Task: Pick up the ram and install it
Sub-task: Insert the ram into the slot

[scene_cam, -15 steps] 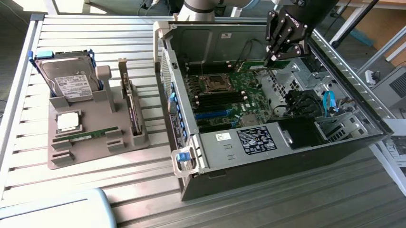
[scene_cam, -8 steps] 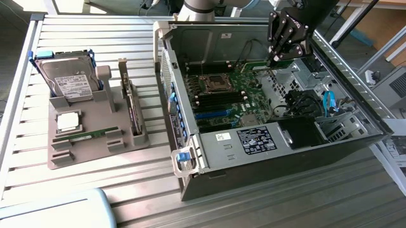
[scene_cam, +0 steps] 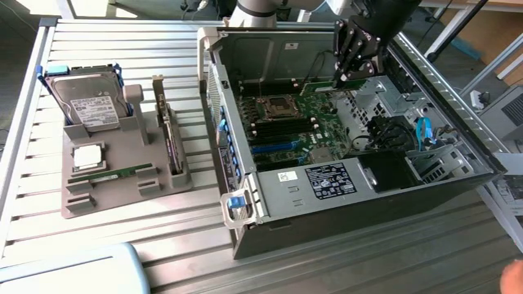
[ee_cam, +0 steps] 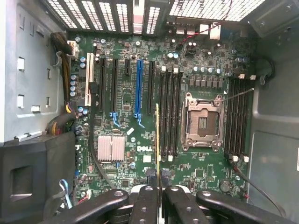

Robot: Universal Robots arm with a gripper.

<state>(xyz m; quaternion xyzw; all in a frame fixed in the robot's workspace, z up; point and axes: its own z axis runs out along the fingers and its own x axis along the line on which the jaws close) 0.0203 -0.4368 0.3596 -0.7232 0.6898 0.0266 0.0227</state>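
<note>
My gripper (scene_cam: 353,75) hangs inside the open computer case (scene_cam: 245,208), above the motherboard (scene_cam: 286,131). It is shut on the ram (scene_cam: 323,87), a narrow green stick that juts out level towards the exterior view's left. In the wrist view the ram (ee_cam: 157,135) appears edge-on as a thin line between the black fingertips (ee_cam: 148,179). It hovers over the board just beside a bank of black memory slots (ee_cam: 170,112), next to the empty processor socket (ee_cam: 203,122). A second bank of slots (ee_cam: 238,116) lies on the socket's other side.
On the exterior view's left a grey fixture (scene_cam: 122,147) carries a hard drive (scene_cam: 92,104), an upright expansion card (scene_cam: 168,138), a square silver chip (scene_cam: 87,156) and another green stick (scene_cam: 110,176). Cables (scene_cam: 421,131) and drive bays fill the case's right. A hand (scene_cam: 513,275) shows at the lower right corner.
</note>
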